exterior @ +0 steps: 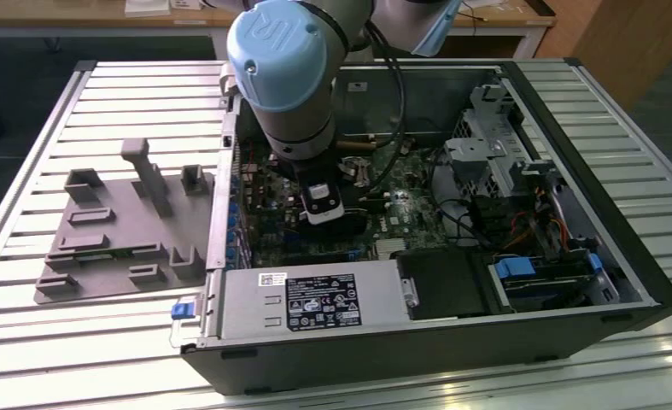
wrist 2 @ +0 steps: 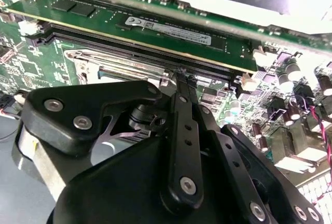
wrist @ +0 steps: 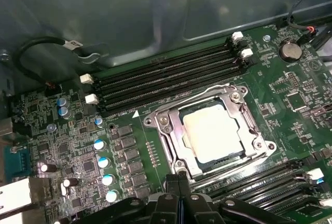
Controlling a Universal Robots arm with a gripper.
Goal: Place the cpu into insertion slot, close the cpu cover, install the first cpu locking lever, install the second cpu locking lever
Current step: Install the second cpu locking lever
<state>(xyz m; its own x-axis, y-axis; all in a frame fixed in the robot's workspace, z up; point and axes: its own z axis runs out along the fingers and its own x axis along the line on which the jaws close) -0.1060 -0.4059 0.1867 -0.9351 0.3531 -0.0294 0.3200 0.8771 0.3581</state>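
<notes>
Two black fingers point(wrist 2: 185, 130) of the end effector point(wrist: 180, 178) press together, clenched with nothing between them, just above the edge of the insertion slot point(wrist: 171, 149). Much of the linkage is cut off in both wrist views. Beyond the tips, the cpu point(wrist: 212, 132) lies seated in the slot, and the cpu cover point(wrist: 244, 111) is folded down around it. Farther on run dark memory slots point(wrist: 166, 76) on the green motherboard point(wrist: 295, 79). In the exterior view the arm point(exterior: 284, 77) hides the socket; a white label point(exterior: 324, 303) fronts the computer case point(exterior: 427, 342), its print too small to read.
</notes>
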